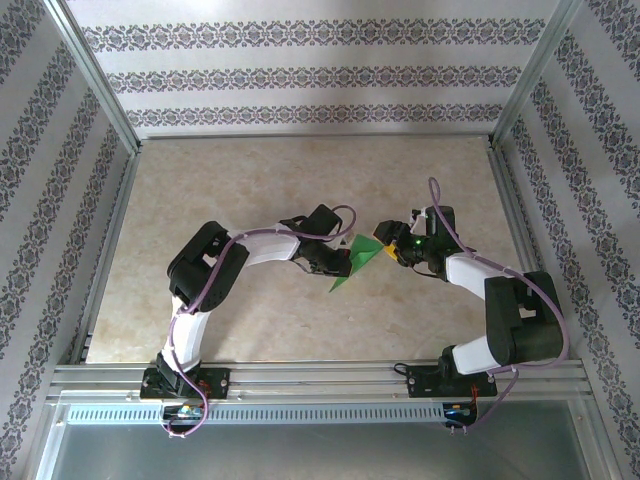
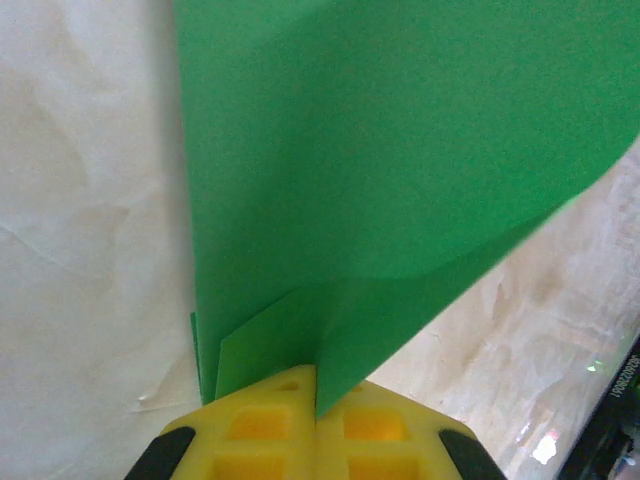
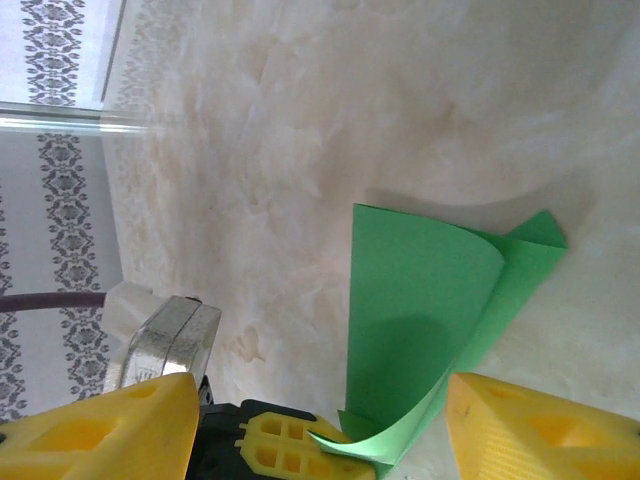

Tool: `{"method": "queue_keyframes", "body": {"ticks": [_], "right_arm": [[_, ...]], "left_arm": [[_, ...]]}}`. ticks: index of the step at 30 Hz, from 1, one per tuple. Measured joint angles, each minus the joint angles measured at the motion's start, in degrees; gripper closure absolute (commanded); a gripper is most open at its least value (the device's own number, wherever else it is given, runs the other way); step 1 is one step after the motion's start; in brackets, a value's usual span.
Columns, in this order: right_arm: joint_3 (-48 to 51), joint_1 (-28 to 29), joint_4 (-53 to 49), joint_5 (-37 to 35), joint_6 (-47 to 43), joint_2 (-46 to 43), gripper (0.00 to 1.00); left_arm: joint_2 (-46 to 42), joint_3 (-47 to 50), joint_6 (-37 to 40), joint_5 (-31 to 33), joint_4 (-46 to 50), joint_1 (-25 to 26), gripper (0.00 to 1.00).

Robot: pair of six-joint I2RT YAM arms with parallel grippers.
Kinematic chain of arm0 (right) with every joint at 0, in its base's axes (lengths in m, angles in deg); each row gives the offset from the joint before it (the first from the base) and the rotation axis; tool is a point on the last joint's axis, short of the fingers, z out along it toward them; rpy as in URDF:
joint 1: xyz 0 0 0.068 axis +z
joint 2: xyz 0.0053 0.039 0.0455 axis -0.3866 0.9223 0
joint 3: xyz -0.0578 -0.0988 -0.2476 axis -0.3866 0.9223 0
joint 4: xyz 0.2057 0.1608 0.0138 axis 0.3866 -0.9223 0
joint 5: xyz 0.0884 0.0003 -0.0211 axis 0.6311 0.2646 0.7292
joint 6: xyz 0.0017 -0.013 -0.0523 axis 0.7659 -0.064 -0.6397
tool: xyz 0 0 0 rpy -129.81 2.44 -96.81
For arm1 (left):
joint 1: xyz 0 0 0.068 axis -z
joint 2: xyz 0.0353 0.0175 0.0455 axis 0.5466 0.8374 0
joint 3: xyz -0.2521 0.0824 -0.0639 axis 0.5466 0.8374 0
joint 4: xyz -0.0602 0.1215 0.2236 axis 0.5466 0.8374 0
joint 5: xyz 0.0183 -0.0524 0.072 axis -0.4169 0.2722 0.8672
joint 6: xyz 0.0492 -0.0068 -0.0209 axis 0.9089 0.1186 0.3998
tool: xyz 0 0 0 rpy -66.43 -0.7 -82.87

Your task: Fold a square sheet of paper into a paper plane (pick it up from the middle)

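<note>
My left gripper [image 2: 318, 385] is shut on the bottom edge of the square sheet of paper [image 2: 400, 150], bright green and folded into layered flaps. The paper stands up from its yellow fingers. From above, the paper [image 1: 355, 262] is a narrow green wedge between the two grippers, just off the left gripper [image 1: 338, 256]. My right gripper [image 1: 392, 250] faces it from the right. In the right wrist view the right gripper [image 3: 320, 425] is open, one yellow finger [image 3: 100, 430] on each side. A loose flap of the paper [image 3: 420, 300] curls toward the right-hand finger. The left gripper's fingertips [image 3: 285, 450] pinch the paper's lower corner.
The beige marbled table [image 1: 250, 180] is bounded by metal rails [image 1: 130, 200] at the sides and patterned walls behind. Both arms meet near the table's middle, and purple cables [image 1: 435, 200] loop off their wrists.
</note>
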State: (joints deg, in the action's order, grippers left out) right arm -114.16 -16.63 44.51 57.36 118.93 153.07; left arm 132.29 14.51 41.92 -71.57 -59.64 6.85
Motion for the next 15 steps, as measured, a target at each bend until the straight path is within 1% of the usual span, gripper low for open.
{"method": "queue_keyframes", "body": {"ticks": [7,15], "right_arm": [[0.3,0.2,1.7,1.1,0.0,1.2,0.35],[0.9,1.0,3.5,1.9,-0.9,1.5,0.4]], "left_arm": [[0.1,0.0,-2.8,-2.3,-1.1,-1.3,1.0],[0.4,0.2,-7.1,-4.4,-2.6,-2.6,1.0]]}}
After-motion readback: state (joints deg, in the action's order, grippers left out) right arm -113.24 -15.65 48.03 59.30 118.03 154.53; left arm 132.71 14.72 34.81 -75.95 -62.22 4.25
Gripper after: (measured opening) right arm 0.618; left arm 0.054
